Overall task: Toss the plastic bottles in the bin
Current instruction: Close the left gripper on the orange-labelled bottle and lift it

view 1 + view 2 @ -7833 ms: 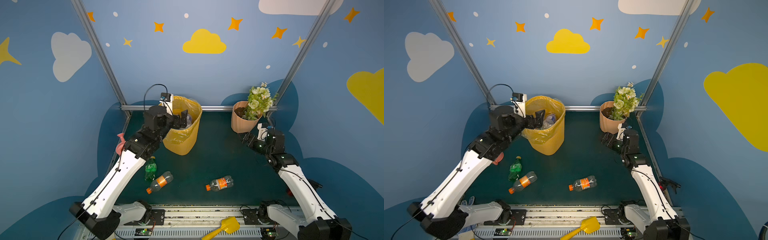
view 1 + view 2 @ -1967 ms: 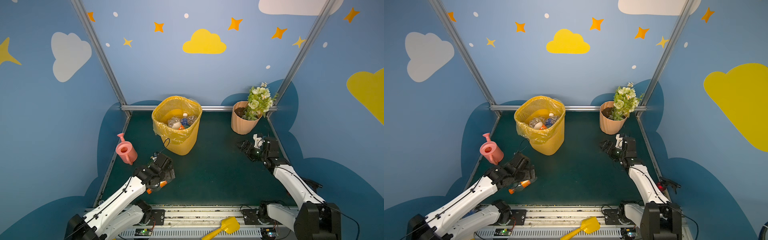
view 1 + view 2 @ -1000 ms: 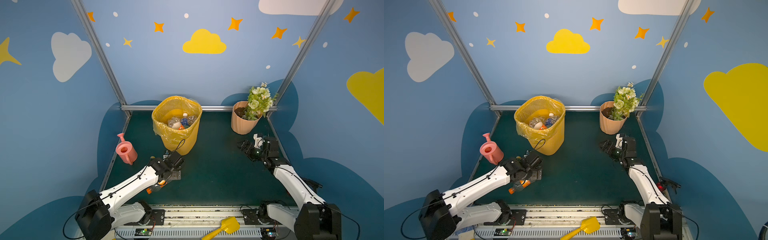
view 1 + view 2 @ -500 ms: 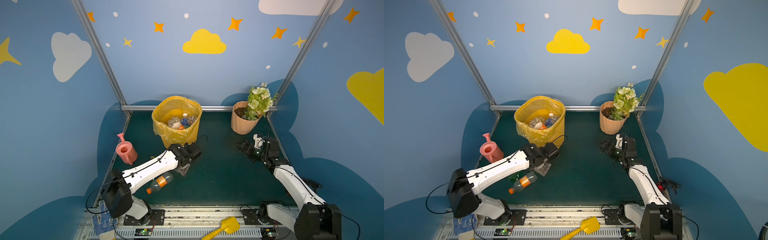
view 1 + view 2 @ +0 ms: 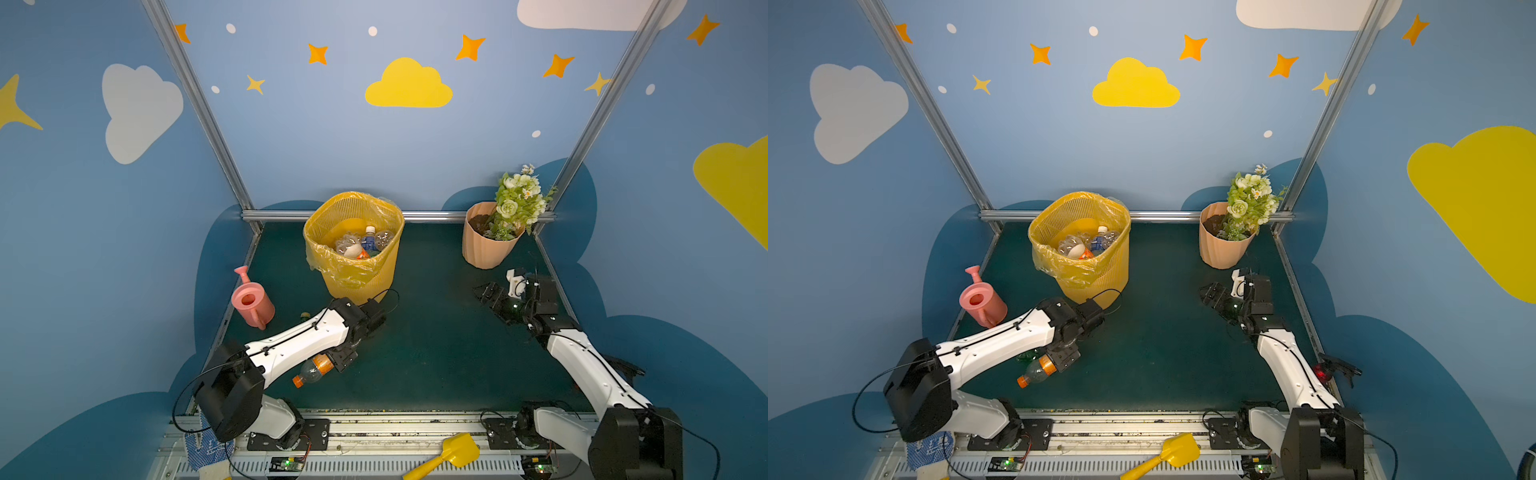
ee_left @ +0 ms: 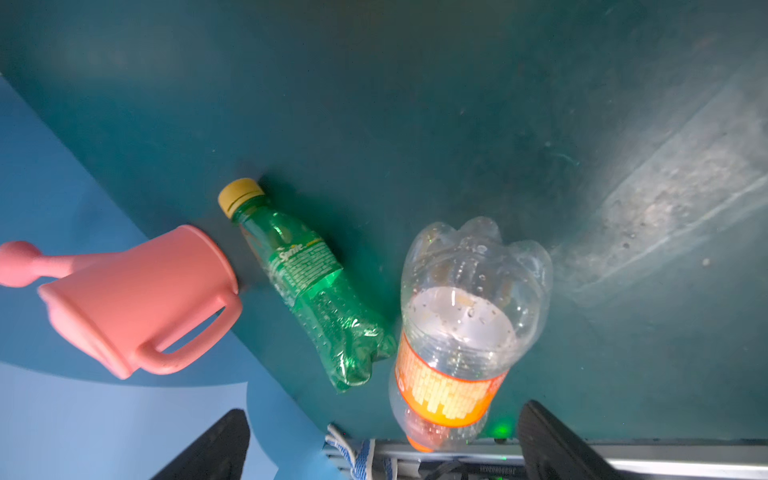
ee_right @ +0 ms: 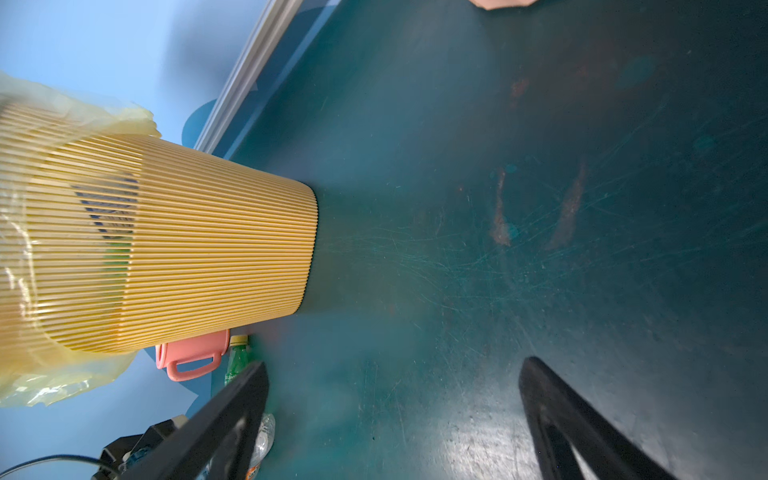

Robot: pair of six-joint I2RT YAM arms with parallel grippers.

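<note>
The tall yellow ribbed mesh bin (image 5: pixel 368 284), lined with a yellow bag, stands upright. In front of it the left gripper (image 5: pixel 344 358), jaws wide apart and empty, hangs just by the clear orange-labelled plastic bottle (image 6: pixel 461 332), which lies flat. It should straddle the labelled waist squarely before closing, as the bottle would likely roll. The right gripper (image 5: pixel 487 292), right of the bin, is spread and empty.

Count: one bin, two grippers, and two bottles outside. The second is a green yellow-capped plastic bottle (image 6: pixel 311 286), front-left of the bin. The binned bottles (image 5: pixel 363 246) are too jumbled to number.

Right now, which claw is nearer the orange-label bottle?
Left. The left claw is open right at the bottle, beside its label. The right claw is far across the mat, open, near the flower pot.
</note>
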